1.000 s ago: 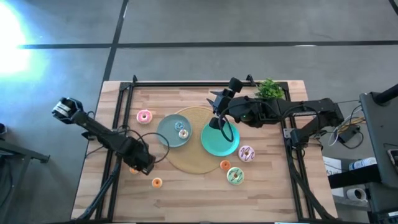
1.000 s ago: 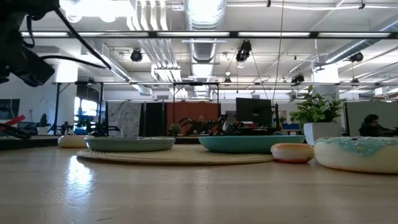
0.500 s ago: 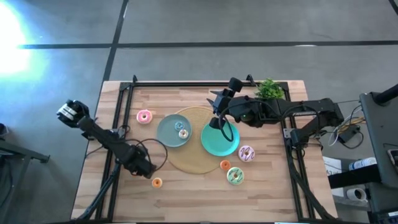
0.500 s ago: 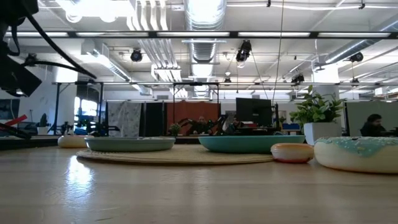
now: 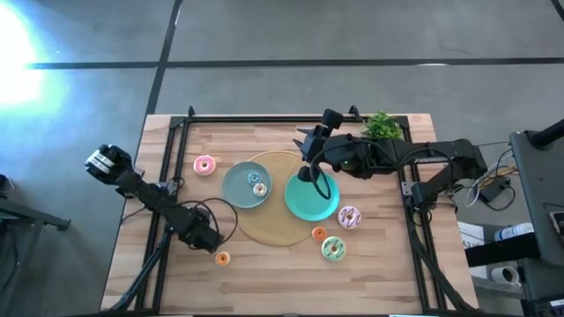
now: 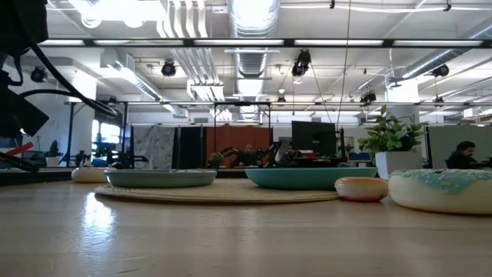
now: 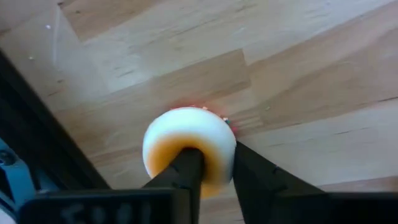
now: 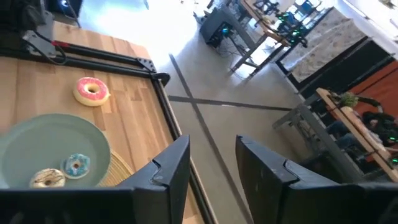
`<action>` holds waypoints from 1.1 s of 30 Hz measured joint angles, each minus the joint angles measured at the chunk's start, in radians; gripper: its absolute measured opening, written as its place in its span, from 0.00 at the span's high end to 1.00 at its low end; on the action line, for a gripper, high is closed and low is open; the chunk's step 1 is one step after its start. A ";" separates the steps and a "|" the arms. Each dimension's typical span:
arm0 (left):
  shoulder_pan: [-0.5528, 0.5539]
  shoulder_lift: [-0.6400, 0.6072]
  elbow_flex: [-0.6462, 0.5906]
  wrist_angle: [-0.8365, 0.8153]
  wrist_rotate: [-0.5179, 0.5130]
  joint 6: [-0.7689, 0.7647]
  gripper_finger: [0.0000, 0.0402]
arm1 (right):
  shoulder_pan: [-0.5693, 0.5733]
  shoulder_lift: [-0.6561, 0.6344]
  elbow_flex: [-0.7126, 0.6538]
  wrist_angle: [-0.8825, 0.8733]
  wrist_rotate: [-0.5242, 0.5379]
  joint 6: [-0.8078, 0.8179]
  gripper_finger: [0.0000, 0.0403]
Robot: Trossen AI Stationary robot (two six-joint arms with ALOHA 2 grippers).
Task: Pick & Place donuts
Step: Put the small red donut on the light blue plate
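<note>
My left gripper (image 5: 208, 238) is near the table's near left and is shut on a small donut (image 7: 189, 146), which shows a cream underside with orange-red icing at its edge. In the high view the gripper hides it. My right gripper (image 5: 308, 174) hangs open and empty beyond the teal plate's far edge. Two donuts (image 5: 257, 183) lie on the grey-blue plate (image 5: 236, 189). Loose on the wood lie a pink donut (image 5: 204, 165), an orange one (image 5: 221, 258), a lilac one (image 5: 349, 217), another orange one (image 5: 319, 233) and a green one (image 5: 333, 250). My left gripper has one finger (image 7: 185, 167) in the donut's hole and the other finger (image 7: 249, 177) outside the ring, so one side of the ring (image 7: 217, 163) sits between them. The donut is tipped up, its cream underside toward the wrist. Whether it is clear of the wood, I cannot tell.
Both plates stand on a round woven mat (image 5: 275, 231) in the middle of the table. A small green plant (image 5: 382, 126) stands at the far right corner. A black frame (image 5: 167, 189) runs along the table's edges. Bare wood lies along the near edge.
My left gripper has gone a little toward the near edge. The orange donut that lay beside its fingers a second ago no longer shows in the high view. My right arm has kept still.
</note>
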 joint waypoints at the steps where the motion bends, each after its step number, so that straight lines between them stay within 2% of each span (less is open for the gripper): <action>1: 0.001 -0.004 0.001 0.002 -0.006 0.000 0.92 | -0.005 0.000 0.000 0.000 -0.019 0.001 0.71; 3: 0.006 -0.022 0.001 0.007 -0.023 -0.004 0.97 | -0.015 0.000 0.000 0.000 -0.064 0.009 0.72; 8: 0.052 -0.149 0.007 0.100 -0.148 0.056 0.99 | -0.059 0.000 -0.003 0.000 -0.225 0.031 0.76; 11: 0.096 -0.269 0.007 0.322 -0.238 0.233 1.00 | -0.093 0.000 -0.008 0.000 -0.374 0.031 0.79; 13: 0.132 -0.346 0.007 0.468 -0.274 0.400 1.00 | -0.119 0.003 -0.013 0.006 -0.513 0.029 0.80; 16: 0.198 -0.454 0.007 0.637 -0.282 0.625 1.00 | -0.158 0.024 -0.014 0.017 -0.720 0.031 0.80; 18: 0.263 -0.522 0.007 0.703 -0.267 0.710 1.00 | -0.176 0.049 -0.014 0.036 -0.833 0.033 0.80; 21: 0.381 -0.594 0.007 0.799 -0.190 0.785 1.00 | -0.197 0.096 -0.013 0.077 -0.953 0.097 0.78; 24: 0.496 -0.617 0.007 0.959 -0.020 0.822 1.00 | -0.217 0.156 0.012 0.099 -1.079 0.160 0.74; 28: 0.605 -0.586 0.007 1.062 0.215 0.783 1.00 | -0.215 0.227 0.073 0.097 -1.099 0.105 0.67; 33: 0.657 -0.532 0.006 1.048 0.386 0.766 1.00 | -0.206 0.274 0.151 0.095 -1.099 -0.015 0.56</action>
